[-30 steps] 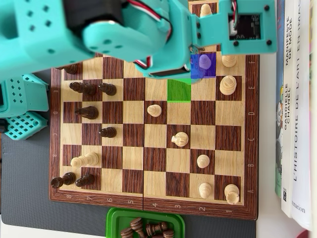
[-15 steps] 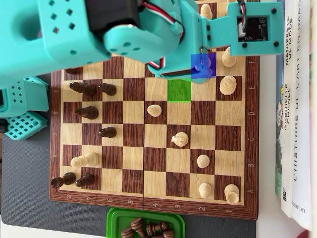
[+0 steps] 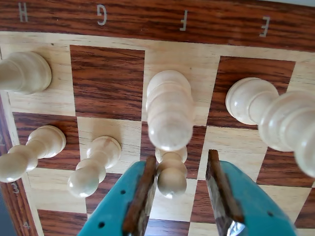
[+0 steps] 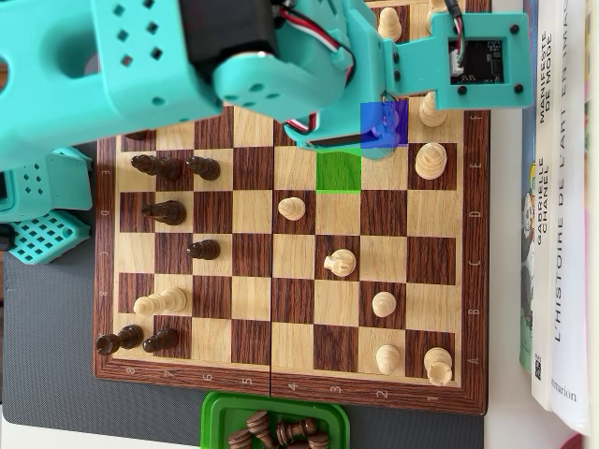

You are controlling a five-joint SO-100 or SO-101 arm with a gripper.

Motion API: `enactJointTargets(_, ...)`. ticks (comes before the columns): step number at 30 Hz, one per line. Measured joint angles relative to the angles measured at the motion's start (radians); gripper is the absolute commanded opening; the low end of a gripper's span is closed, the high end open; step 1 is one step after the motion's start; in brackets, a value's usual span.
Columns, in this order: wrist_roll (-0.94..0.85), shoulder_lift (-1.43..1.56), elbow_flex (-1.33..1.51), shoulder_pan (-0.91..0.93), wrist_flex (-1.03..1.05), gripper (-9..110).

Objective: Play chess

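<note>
Where the overhead view looks straight down, the dark grey mat (image 4: 47,374) covers the table and carries the wooden chessboard of brown and cream squares (image 4: 281,369), with its lettered border on the right and its numbered border on the near edge. White book spines (image 4: 562,234) stand just beside the board's right edge. The teal plastic robot arm (image 4: 140,65) crosses the far part of the board, from the left to past the right edge. One square is tinted green (image 4: 338,172) and one, just beyond it to the right, is tinted blue (image 4: 384,123).

A green plastic tray (image 4: 213,416) at the near edge holds several dark captured pieces; their number cannot be told. On the board, seven dark wooden pieces (image 4: 164,212) are visible, all on the left half. Ten cream wooden pieces (image 4: 292,209) are visible, some partly hidden under the arm.

In the wrist view, the teal gripper with brown pads (image 3: 181,172) stands moderately open. A cream pawn (image 3: 171,173) on file F lies between the pads, touching neither visibly.
</note>
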Motion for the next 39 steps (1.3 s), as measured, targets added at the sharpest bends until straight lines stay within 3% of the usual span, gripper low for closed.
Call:
enactJointTargets(9,0.000,0.000,0.000,0.000,0.000,15)
enactJointTargets(14,0.000,0.000,0.000,0.000,0.000,8)
enactJointTargets(39,0.000,0.101,0.064,0.014,0.000,8)
